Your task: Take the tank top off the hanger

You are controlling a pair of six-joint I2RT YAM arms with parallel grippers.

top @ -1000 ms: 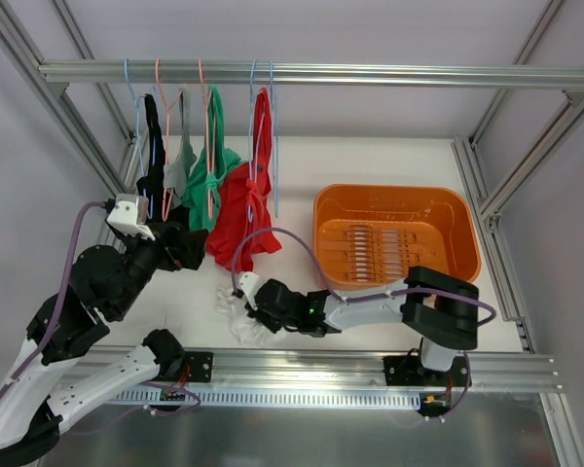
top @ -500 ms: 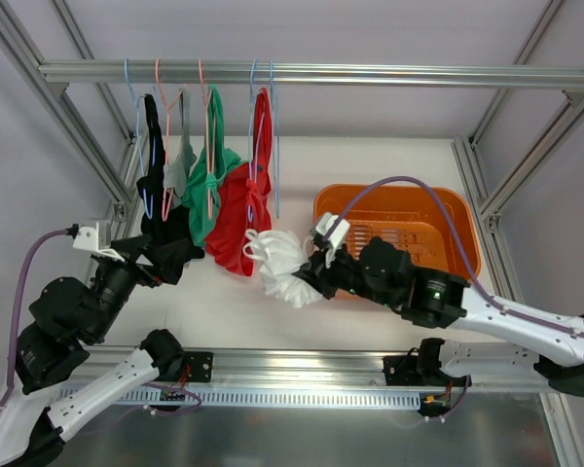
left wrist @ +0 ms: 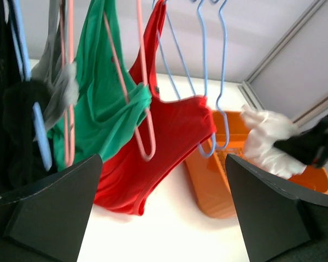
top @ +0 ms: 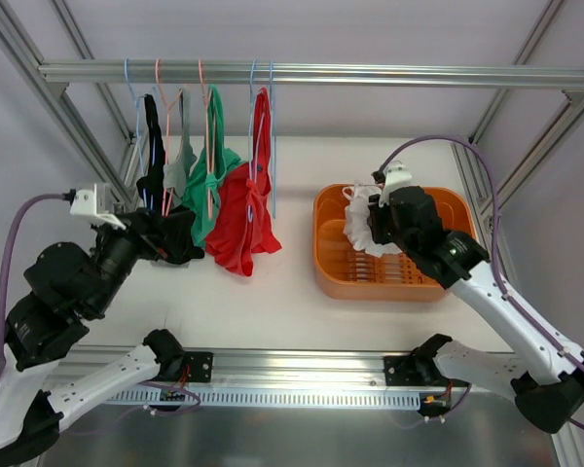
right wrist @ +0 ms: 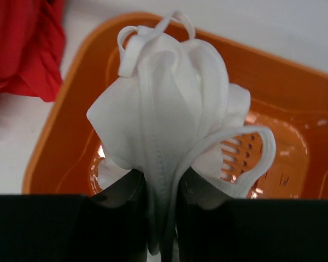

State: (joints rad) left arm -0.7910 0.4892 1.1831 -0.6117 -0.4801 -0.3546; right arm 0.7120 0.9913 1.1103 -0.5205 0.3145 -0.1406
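Now, from the top we see the right gripper (top: 372,216) at 2 o'clock, over the orange basket (top: 446,199). It pinches the white top (top: 358,232), which hangs in a bunch above the left part of the basket. The white top is on no hanger. The left gripper (top: 151,238) is at 9 o'clock, right by the black top (top: 153,175). The green top (top: 212,165) and red top (top: 241,229) hang from the rail (top: 370,74) at 11 o'clock. Beside the red top is a blue hanger (top: 273,165) that looks bare.

From the left wrist, we see its fingers (left wrist: 54,213) far apart with nothing between them. The basket and white top show at 3 o'clock.

From the right wrist, we see the fingers (right wrist: 117,210) squeezed shut on the white top, with the basket under it.

We think the white top is off its hanger and this is the drop step. Next, the right jaws should open while the top is well inside the rim. We think going a bit lower first would stop the straps from hanging over the edge.
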